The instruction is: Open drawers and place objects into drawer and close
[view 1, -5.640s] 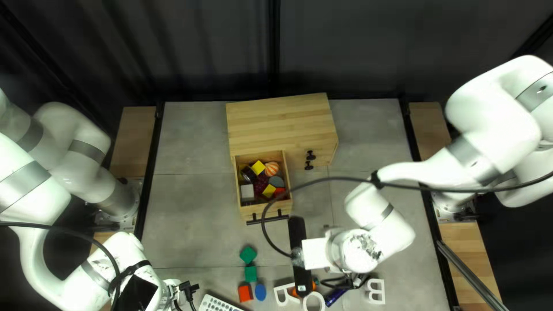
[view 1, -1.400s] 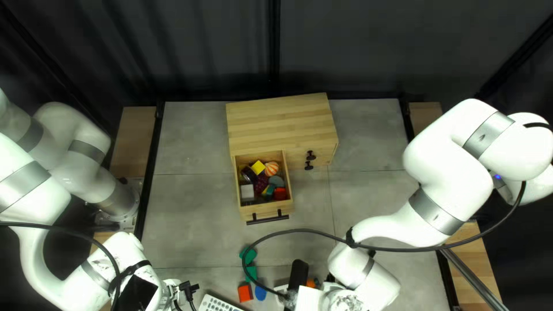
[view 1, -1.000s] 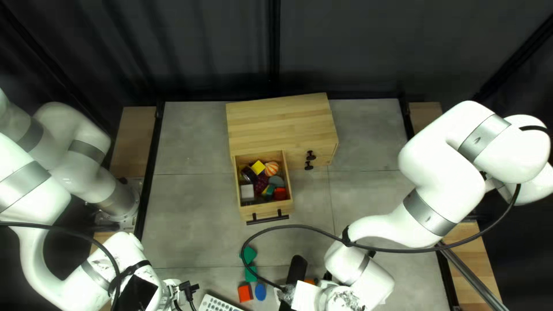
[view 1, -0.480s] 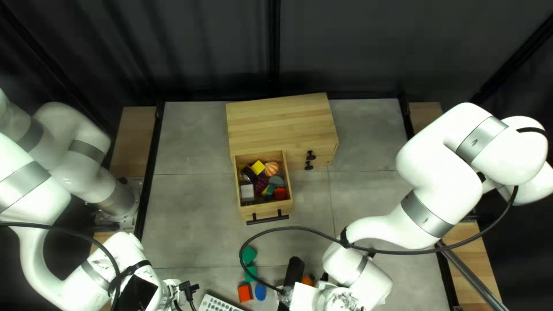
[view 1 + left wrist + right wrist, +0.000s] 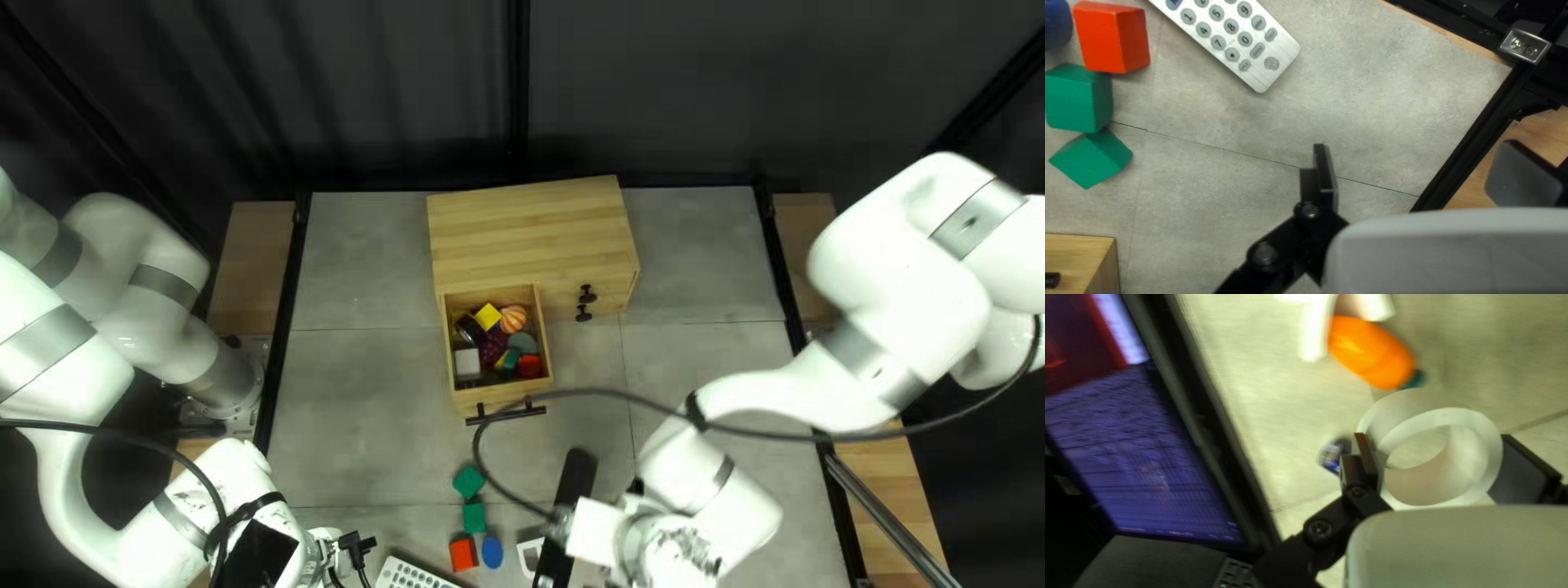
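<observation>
The right gripper (image 5: 568, 506) is closed on the white letter O (image 5: 1448, 457), its two fingers pressing the ring from opposite sides. Ahead of that grip lies an orange toy with a dark green tip (image 5: 1372, 353), up against a white letter (image 5: 1313, 335). A blue cylinder (image 5: 1334, 455), blurred, shows just beside one finger; a lit screen (image 5: 1154, 457) in a black frame stands off to the same side.

From the right gripper, the open drawer (image 5: 466, 399) lies toward the table's far edge and a little toward the left arm's side; the letter O is outside it. The drawer (rather a crowded one) holds a yellow block (image 5: 488, 316), an orange-striped ball (image 5: 513, 319), a white block (image 5: 467, 363), a red block (image 5: 529, 366) and a green block (image 5: 509, 359), among darker pieces. The wooden cabinet (image 5: 533, 234) reaches back beyond it, and two black knobs (image 5: 586, 294) sit on its front beside the open drawer.

The left gripper (image 5: 353, 547) has its fingers spread wide with nothing between them, over the grey table (image 5: 1372, 109). Ahead of it, slightly to the side, lies a silver remote control (image 5: 1235, 41). Farther to that side are an orange-red block (image 5: 1113, 38), two green blocks (image 5: 1077, 98) touching each other, and a blue oval block (image 5: 492, 553) next to the orange-red one.
</observation>
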`<state>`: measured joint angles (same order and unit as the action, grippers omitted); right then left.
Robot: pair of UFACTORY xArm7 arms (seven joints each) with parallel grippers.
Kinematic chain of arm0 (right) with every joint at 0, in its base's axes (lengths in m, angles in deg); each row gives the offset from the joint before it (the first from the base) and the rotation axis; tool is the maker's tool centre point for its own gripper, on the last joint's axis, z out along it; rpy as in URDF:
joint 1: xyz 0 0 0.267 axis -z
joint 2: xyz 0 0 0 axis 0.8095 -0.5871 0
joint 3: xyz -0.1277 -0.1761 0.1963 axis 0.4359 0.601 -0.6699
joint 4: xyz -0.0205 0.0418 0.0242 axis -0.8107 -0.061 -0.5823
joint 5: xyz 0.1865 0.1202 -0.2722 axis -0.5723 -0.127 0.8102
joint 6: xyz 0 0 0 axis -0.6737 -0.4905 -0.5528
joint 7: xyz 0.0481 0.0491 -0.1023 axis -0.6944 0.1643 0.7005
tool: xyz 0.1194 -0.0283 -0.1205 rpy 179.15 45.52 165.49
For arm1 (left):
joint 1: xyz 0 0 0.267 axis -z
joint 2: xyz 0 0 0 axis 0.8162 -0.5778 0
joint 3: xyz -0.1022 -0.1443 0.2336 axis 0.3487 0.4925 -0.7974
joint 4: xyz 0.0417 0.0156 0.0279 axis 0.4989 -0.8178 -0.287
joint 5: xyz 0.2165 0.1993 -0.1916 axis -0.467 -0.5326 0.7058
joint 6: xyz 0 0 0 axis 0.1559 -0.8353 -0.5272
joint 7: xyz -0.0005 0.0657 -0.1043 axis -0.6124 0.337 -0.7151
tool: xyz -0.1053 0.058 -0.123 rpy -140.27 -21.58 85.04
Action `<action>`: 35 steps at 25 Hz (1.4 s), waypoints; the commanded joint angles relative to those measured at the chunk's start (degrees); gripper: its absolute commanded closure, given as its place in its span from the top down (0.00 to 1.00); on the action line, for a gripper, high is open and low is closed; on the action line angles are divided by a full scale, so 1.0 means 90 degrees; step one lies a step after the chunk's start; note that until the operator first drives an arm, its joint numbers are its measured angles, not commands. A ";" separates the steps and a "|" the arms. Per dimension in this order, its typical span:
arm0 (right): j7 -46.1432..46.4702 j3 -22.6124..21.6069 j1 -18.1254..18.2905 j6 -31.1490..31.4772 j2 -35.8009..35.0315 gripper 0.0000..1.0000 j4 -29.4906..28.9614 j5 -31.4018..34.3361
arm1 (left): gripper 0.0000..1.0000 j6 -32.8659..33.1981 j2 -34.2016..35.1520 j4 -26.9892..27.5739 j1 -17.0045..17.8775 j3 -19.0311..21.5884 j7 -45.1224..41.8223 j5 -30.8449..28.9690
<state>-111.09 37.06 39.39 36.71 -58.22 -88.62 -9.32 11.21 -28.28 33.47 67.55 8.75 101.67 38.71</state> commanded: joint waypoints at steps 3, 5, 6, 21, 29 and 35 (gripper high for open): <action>0.0020 0.0163 0.0205 -0.0546 0.0948 0.04 0.1293 0.0140 | 1.00 0.0000 0.0000 0.0000 0.0000 0.0000 0.0000 0.0000; 0.0022 0.0166 0.0208 -0.0657 0.1154 0.04 0.1562 0.0213 | 1.00 0.0000 0.0000 0.0000 0.0000 0.0000 0.0000 0.0000; 0.0033 0.0174 0.0216 -0.0739 0.1286 0.04 0.1738 0.0246 | 1.00 0.0000 0.0000 0.0000 0.0000 0.0000 0.0000 0.0000; 0.0283 0.0182 0.0211 -0.1969 0.1251 0.10 0.2490 0.0296 | 1.00 0.0000 0.0000 0.0000 0.0000 0.0000 0.0000 0.0000; 0.0876 0.0070 0.0004 -0.1977 0.1582 0.08 0.2888 -0.0387 | 1.00 0.0000 0.0000 0.0000 0.0000 0.0000 0.0000 0.0000; 0.1148 0.0132 -0.0001 -0.2155 0.1821 0.08 0.3298 -0.0618 | 1.00 0.0000 0.0000 0.0000 0.0000 0.0000 0.0000 0.0000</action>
<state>-101.58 37.99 39.43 18.14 -42.83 -60.55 -14.12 11.21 -28.28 33.47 67.55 8.75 101.67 38.71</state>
